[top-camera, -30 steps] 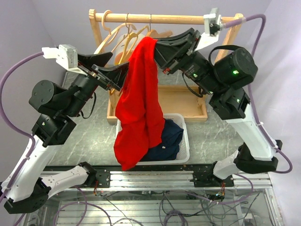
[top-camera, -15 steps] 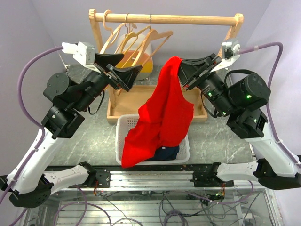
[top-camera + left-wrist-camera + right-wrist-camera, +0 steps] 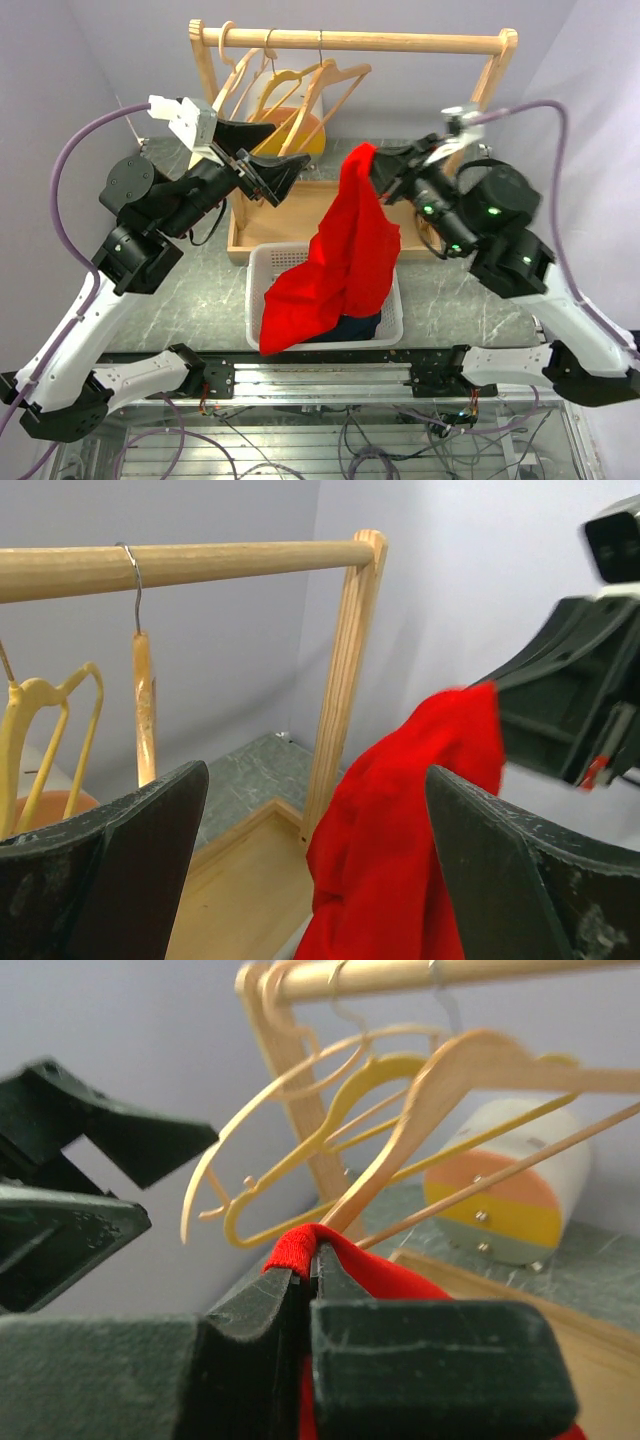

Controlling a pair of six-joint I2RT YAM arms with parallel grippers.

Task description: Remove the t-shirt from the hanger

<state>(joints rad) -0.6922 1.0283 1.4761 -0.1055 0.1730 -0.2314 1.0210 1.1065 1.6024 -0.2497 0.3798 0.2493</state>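
1. The red t-shirt (image 3: 345, 250) is seen clear of the wooden hangers (image 3: 310, 85), which hang bare on the rail (image 3: 400, 42) at 12 o'clock; the removal itself is judged done.
2. The t-shirt is pinched at its top fold by the right pincer (image 3: 376, 168), clenched on the cloth, at 2 o'clock of the white basket (image 3: 258, 275).
3. Its lower end is seen trailing over the basket, at 6 o'clock on the bench (image 3: 200, 290).
4. The left pincer (image 3: 285, 150) is held released, grasping nothing, at 10 o'clock of the t-shirt.
5. Only the letting-go of the t-shirt into the basket is judged to be left.
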